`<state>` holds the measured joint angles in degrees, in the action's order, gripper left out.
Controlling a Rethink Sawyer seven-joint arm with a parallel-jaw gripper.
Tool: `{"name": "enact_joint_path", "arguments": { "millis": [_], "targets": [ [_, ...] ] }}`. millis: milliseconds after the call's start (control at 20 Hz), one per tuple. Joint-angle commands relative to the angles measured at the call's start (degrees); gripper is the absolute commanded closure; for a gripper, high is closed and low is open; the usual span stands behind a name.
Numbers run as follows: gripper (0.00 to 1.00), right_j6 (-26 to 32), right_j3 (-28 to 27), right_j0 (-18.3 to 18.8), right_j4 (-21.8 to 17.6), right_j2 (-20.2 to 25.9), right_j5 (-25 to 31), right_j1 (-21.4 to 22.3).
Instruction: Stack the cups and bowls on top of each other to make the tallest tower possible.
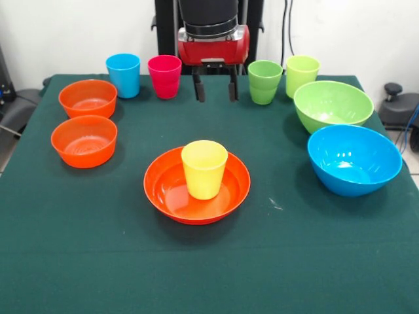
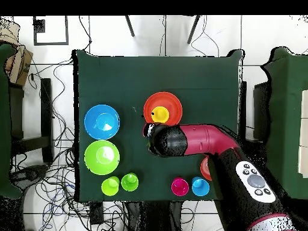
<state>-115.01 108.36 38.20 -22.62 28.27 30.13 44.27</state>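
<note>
A yellow cup (image 1: 204,169) stands in the wide orange bowl (image 1: 196,196) at the table's middle; both also show in the overhead view, the cup (image 2: 160,114) in the bowl (image 2: 170,103). Two small orange bowls (image 1: 88,98) (image 1: 84,140) sit at the left. A sky blue cup (image 1: 123,75) and a pink cup (image 1: 164,76) stand at the back left. A green cup (image 1: 264,82) and a yellow-green cup (image 1: 302,75) stand at the back right. My gripper (image 1: 215,86) hangs open and empty over the table, in front of the pink and green cups, behind the wide bowl.
A large lime green bowl (image 1: 332,104) and a large blue bowl (image 1: 353,159) sit at the right. In the overhead view the red arm (image 2: 195,141) lies over the table beside the wide bowl and hides most of the small orange bowls.
</note>
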Motion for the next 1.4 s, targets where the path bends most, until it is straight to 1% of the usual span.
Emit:
{"name": "enact_joint_path", "arguments": {
  "millis": [50,200,300,650,750,800,900,1200,1300,1400],
  "targets": [
    [0.00,0.1,2.9,-0.4,-3.3,-1.2,-2.2,1.4],
    [0.00,-0.3,3.4,-0.6,-3.2,-1.1,-2.6,1.5],
    [0.00,0.4,3.7,0.1,-3.2,-0.7,-2.6,1.5],
    [0.00,7.0,7.8,7.2,-2.1,2.9,0.7,6.2],
    [0.00,8.3,8.0,8.7,-2.0,3.8,1.9,7.0],
    [0.00,9.0,7.1,9.0,-1.9,4.2,3.1,7.2],
    [0.00,9.4,7.6,9.8,-2.6,4.5,3.0,7.6],
    [0.00,10.5,5.0,10.8,-4.8,4.5,4.0,5.4],
    [0.00,10.3,3.0,10.3,-6.4,3.9,3.2,2.8],
    [0.00,9.8,0.5,9.3,-8.1,3.0,1.8,-0.7]
  ]
}}
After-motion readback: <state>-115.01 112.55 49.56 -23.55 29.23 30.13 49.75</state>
